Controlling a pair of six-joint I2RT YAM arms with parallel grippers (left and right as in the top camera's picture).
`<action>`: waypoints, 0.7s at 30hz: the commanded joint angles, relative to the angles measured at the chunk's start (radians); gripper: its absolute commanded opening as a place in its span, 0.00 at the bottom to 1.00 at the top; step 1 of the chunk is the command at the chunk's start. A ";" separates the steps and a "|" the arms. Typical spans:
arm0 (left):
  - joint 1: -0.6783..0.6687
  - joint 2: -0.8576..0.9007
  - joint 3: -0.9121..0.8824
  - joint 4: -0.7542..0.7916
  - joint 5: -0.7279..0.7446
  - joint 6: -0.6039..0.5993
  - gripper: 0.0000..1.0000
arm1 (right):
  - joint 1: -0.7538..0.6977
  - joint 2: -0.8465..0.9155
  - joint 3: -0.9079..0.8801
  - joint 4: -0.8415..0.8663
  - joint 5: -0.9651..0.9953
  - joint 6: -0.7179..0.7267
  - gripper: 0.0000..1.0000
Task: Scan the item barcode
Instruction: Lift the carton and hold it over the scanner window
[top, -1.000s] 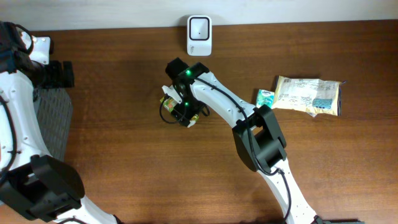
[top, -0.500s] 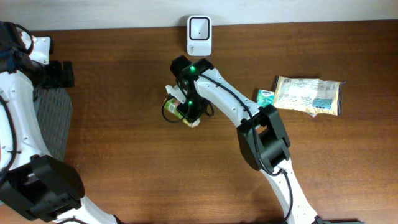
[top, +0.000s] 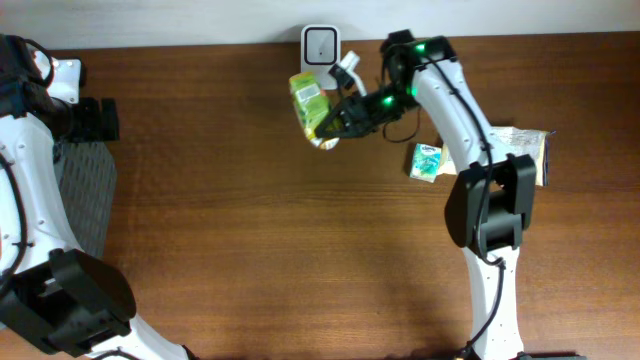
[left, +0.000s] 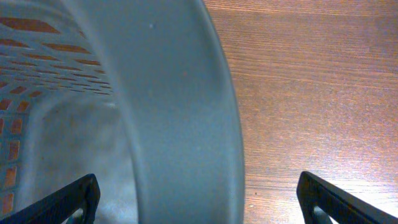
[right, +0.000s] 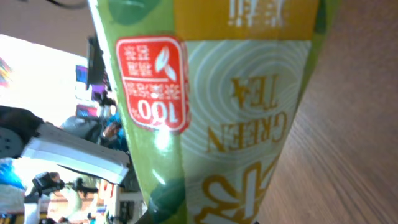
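Jaws on my right gripper (top: 338, 118) are pinched narrow on the green tea pouch (top: 312, 104). From overhead I see it held off the table (top: 250, 260), just in front of the white scanner (top: 320, 44) at the far edge. A small teal packet (top: 427, 160) and a beige bag (top: 520, 150) lie well off to the right. My left gripper (top: 100, 118) hangs over the grey basket (top: 85, 190), away from the work.

On the left wrist camera the fingers stand wide apart with nothing between them, above the basket's rim and wood.

On the right wrist camera the pouch fills the frame. I read GREEN TEA upside down and a red badge, but I see no barcode on this face.

I judge I am at the presenting step. Next I need to turn the wrist until the code side faces the scanner window, keeping the grip firm. I cannot tell which side carries the code.
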 joint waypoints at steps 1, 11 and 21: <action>0.003 0.003 -0.004 -0.002 0.008 0.015 0.99 | -0.006 -0.056 0.031 0.002 -0.073 -0.032 0.11; 0.003 0.003 -0.004 -0.002 0.008 0.015 0.99 | 0.100 -0.074 0.418 0.031 0.998 0.279 0.11; 0.003 0.003 -0.004 -0.002 0.008 0.015 0.99 | 0.230 0.162 0.413 0.699 1.988 -0.114 0.04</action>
